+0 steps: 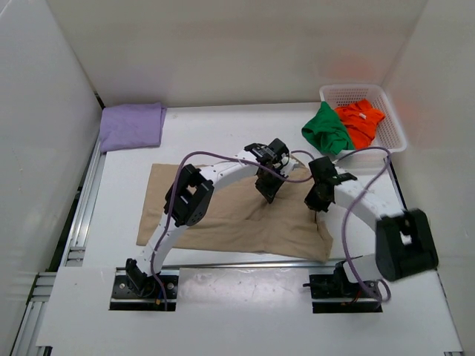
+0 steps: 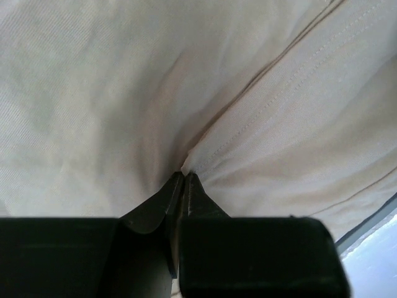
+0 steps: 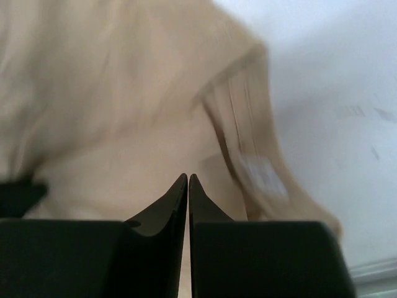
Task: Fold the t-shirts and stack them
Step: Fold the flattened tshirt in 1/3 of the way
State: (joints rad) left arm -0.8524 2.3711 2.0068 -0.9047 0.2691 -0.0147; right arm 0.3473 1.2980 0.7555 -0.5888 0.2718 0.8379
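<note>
Left hand (image 2: 185, 176) pinches tan t-shirt (image 1: 245, 222); right hand (image 3: 188, 177) closed against it; both wrists angled down.

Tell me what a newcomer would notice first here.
The orange-red cloth t-shirt and green cloth t-shirt spill from the white plastic lattice basket at the far right corner. Mid-table, the left gripper pinches a crease in the tan beige cloth t-shirt, the right gripper shut at its right edge.

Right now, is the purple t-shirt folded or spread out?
Folded. The purple t-shirt lies at the far left as a compact, thick rectangle with straight edges, and no sleeves or collar stick out.
</note>
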